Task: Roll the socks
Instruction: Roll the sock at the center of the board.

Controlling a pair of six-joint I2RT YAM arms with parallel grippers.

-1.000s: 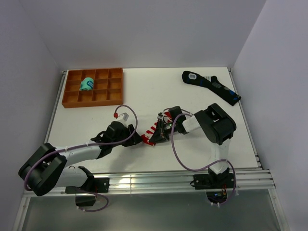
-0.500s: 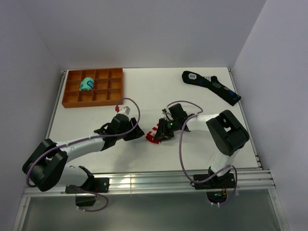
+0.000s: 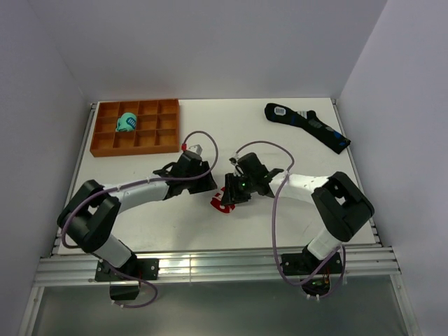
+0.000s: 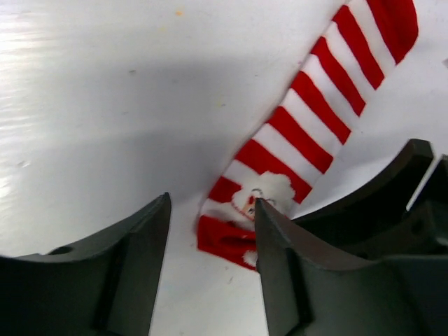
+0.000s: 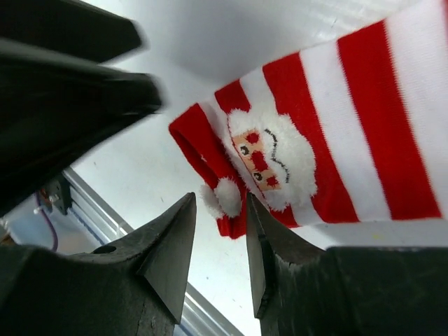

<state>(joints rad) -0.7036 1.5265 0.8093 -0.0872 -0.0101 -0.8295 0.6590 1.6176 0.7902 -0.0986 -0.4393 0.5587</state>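
Note:
The socks [image 4: 318, 119] lie flat on the white table as one red and white striped strip, with a Santa face [image 5: 269, 154] near the red cuff. My left gripper [image 4: 210, 231] is open, its right finger [image 4: 280, 266] beside the cuff. My right gripper [image 5: 220, 217] is open too, and the cuff's white pom-pom sits between its fingertips. In the top view only a red bit of the socks [image 3: 218, 204] shows, between the left gripper [image 3: 208, 186] and the right gripper [image 3: 227, 197].
An orange compartment tray [image 3: 150, 140] stands at the back left with a teal sock bundle [image 3: 127, 122] in it. A long black sock [image 3: 308, 124] lies at the back right. The two grippers sit very close together.
My right gripper has opened and let go of the socks. Both grippers have shifted over the table, and the left wrist has moved right and away from the near edge.

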